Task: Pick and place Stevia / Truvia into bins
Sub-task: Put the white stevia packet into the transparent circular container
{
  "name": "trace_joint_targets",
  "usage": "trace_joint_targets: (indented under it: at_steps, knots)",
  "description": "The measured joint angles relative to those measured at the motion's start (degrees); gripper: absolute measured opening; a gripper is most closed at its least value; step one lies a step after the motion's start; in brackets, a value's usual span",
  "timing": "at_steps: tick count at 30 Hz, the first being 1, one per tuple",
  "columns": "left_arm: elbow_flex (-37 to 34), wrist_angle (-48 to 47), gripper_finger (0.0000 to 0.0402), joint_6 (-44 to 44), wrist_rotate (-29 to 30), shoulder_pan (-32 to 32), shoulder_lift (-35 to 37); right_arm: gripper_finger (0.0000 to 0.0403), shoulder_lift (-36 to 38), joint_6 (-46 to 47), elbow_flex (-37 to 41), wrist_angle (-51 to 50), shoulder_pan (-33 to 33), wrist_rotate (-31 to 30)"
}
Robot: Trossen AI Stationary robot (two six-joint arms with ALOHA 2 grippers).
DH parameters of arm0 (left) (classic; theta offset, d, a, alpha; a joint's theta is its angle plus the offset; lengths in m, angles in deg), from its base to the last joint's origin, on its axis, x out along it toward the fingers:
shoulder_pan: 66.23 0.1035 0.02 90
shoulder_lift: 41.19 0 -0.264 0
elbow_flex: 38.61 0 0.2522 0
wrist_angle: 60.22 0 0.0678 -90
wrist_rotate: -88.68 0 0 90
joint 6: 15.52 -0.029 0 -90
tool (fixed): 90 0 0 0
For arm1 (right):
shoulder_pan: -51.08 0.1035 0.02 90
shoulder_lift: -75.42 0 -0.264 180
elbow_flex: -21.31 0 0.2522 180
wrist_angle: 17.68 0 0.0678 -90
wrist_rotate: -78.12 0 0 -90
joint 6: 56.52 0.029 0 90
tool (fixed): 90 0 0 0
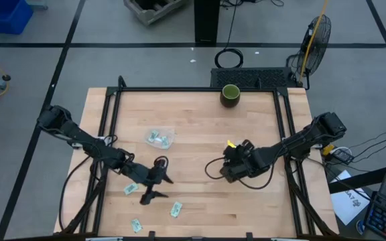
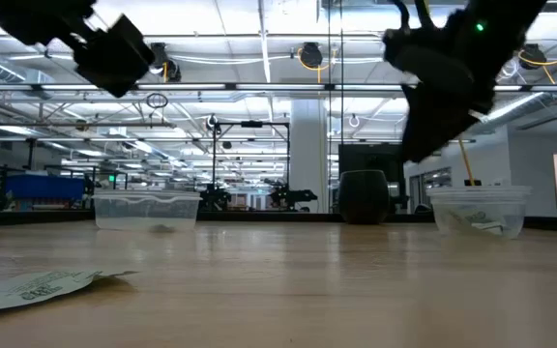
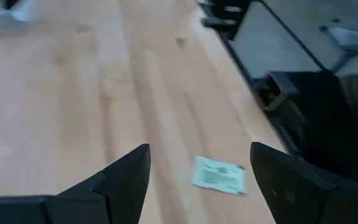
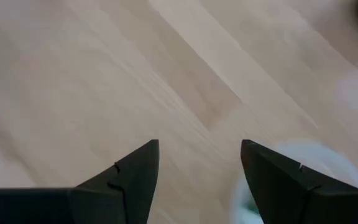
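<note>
High view: the wooden bench (image 1: 200, 134) is seen carrying both arms. The left gripper (image 1: 159, 179) is held above the bench's near left part, fingers (image 3: 126, 174) spread wide and empty, a sachet (image 3: 219, 175) lying between them on the wood. The right gripper (image 1: 230, 166) is held right of centre, fingers wide, nothing held. The squarish bin (image 1: 160, 138) is seen holding sachets; loose sachets (image 1: 176, 209) lie near the front edge.

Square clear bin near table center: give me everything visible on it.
The square bin is clear thin plastic, squarish with rounded corners, upright and open-topped on the wooden table, left of center. A few green-and-white sachets lie inside. The low view shows its walls see-through with a rim. Neither gripper touches it; the left gripper is closer to the table's front edge.
</note>
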Motion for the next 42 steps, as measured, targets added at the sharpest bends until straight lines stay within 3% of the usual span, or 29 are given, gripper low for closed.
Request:
trace_joint_targets:
  at_steps: [6, 16, 20, 29, 35, 42]
  knots:
    - [0.0, 0.1, 0.0282, 0.4, 4.2, -2.6, 0.0, 0.0212, 0.0, -5.2, -0.4, 3.9, -1.2, -1.6]
    - [0.0, 1.0, 0.0282, 1.3, 5.1, -5.2, -6.7, 0.0210, 0.0, -26.0, -0.4, 33.3, 1.2, -0.1]
    - [0.0, 2.4, 0.0282, 1.8, 3.2, -6.7, -10.6, 0.0210, 0.0, -30.7, -0.4, 39.9, 2.2, -0.1]
    - [1.4, 14.0, 0.0282, -1.2, 3.2, -8.0, -19.7, 0.0210, 0.0, -31.5, -0.3, 40.9, 2.6, -0.2]
    - [8.1, 9.2, 0.0282, -4.2, 2.9, -7.9, -27.4, 0.0210, 0.0, -31.4, 0.4, 40.8, 2.6, -0.6]
    - [12.3, 0.4, 0.0282, -3.9, 6.0, -7.7, -30.4, 0.0210, 0.0, -31.3, 0.4, 40.8, 2.6, -0.5]
